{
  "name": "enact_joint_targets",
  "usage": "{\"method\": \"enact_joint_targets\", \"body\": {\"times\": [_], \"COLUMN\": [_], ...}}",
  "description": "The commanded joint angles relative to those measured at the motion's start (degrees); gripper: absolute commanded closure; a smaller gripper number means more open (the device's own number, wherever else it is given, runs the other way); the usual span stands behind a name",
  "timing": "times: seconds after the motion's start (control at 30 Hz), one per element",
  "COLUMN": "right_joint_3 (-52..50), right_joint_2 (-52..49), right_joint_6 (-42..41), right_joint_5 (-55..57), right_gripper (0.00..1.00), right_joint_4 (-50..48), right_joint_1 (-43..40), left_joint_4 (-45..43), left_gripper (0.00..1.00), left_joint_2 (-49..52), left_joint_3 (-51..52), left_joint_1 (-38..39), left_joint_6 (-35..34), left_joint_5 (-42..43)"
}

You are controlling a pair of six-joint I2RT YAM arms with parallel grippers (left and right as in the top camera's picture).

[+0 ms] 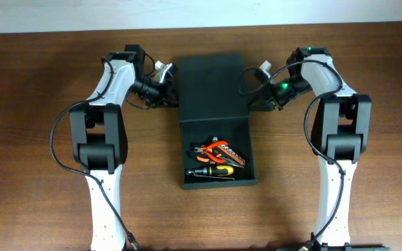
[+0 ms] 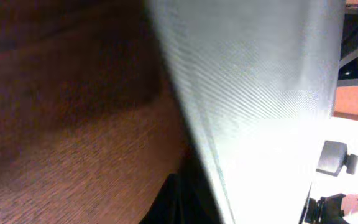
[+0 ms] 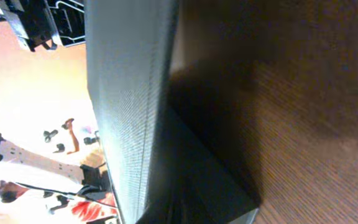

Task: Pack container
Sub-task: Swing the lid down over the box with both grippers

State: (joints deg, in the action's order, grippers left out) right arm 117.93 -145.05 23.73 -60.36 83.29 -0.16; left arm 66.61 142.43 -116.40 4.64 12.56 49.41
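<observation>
The dark container [image 1: 219,183] sits at the table's middle with its hinged lid [image 1: 211,87] swung back. Inside lie orange-handled pliers [image 1: 218,152] and a yellow-and-black tool [image 1: 215,171]. My left gripper [image 1: 172,97] is at the lid's left edge and my right gripper [image 1: 255,102] at its right edge, both shut on it. In the left wrist view the lid [image 2: 260,81] fills much of the frame's right half, with the dark left gripper [image 2: 188,205] at the bottom. The right wrist view shows the lid [image 3: 129,93] lifted above its shadow, and the right gripper [image 3: 191,208] against it.
The brown wooden table [image 1: 40,84] stretches to both sides of the container. Both white arms run from the front edge, the left arm [image 1: 100,139] and the right arm [image 1: 340,132] flanking the box. Cables loop beside each arm.
</observation>
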Motion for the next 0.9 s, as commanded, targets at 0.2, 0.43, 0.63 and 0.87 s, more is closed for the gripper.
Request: {"method": "enact_joint_targets", "body": {"times": [0.2, 0.43, 0.63, 0.87], "right_joint_3": [5.01, 5.44, 11.10, 21.14], "right_joint_2": [-0.28, -0.28, -0.28, 0.00], "right_joint_6": [1.53, 1.79, 3.50, 4.20], "right_joint_5": [-3.10, -3.08, -1.38, 2.99], "right_gripper": [0.96, 0.96, 0.96, 0.96], "right_joint_4": [1.46, 2.86, 7.67, 14.08], "right_joint_1": [0.55, 0.52, 0.55, 0.52], "left_joint_4": [3.23, 8.85, 14.01, 20.72], "left_gripper": [0.98, 0.98, 0.98, 0.98], "left_joint_2": [0.92, 0.90, 0.90, 0.90], "left_joint_3": [-6.51, -12.70, -19.28, -25.27], "left_joint_1": [-0.28, -0.28, -0.28, 0.17], "left_joint_6": [-0.31, -0.26, -0.02, 1.16], "left_joint_5": [2.08, 2.08, 2.01, 1.88]}}
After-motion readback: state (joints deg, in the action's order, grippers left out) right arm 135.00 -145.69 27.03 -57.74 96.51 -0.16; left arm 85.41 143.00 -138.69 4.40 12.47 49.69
